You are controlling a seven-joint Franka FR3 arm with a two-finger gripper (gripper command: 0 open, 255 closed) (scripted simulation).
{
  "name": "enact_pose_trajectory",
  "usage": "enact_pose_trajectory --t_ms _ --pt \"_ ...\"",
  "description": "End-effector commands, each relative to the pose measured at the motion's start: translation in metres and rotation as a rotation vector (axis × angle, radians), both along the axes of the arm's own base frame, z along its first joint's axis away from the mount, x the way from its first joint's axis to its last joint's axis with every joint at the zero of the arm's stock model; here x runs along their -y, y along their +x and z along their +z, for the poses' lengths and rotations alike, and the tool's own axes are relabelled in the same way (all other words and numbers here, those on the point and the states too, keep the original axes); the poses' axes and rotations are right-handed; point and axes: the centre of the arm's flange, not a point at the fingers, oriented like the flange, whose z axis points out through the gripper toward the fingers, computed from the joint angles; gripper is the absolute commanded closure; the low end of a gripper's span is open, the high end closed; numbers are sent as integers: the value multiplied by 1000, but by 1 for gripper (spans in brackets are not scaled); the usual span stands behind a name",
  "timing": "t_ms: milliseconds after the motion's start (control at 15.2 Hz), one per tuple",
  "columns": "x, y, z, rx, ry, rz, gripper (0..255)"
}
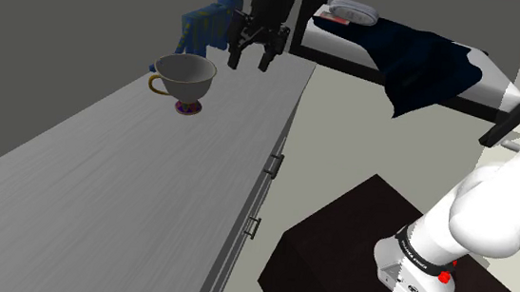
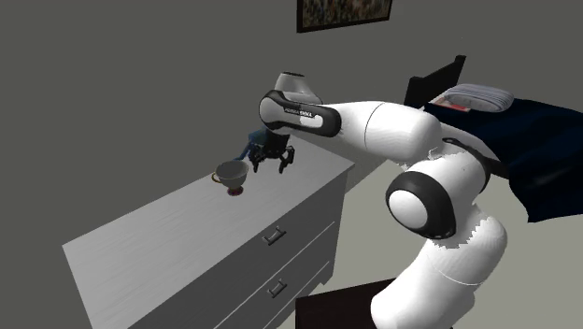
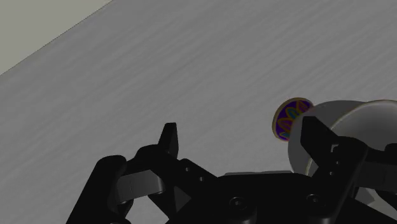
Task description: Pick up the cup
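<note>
Cup [image 1: 185, 77] on dresser [image 1: 103, 180], just beside spread claw [image 1: 247, 64]; blue object [image 1: 201, 29] behind.

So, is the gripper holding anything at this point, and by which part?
Nothing is held. The gripper hangs above the dresser top with its jaws open, beside the cup, which stands on it.

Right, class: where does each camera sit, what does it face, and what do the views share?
Shoulder view: beside the dark box stand, down along the grey dresser; arm base shows.
Second exterior view: off the dresser's drawer front, facing the wall; whole arm.
Wrist view: on the wrist, down at the dresser top; both fingers.
Shared: pale gold-handled teacup, black gripper.
</note>
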Motion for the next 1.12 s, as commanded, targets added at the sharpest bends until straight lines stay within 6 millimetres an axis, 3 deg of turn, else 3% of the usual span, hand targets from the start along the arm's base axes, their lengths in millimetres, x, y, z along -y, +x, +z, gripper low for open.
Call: enact_pose_trajectory --t_ms 0,330,924,990,1056 --pt "-20 13 3 1 17 7 0" --pt "-69 45 12 3 54 24 0" --pt "-69 45 -28 3 54 24 0" --pt "-68 45 -28 3 54 24 255" --pt "-68 45 -28 3 54 24 255"
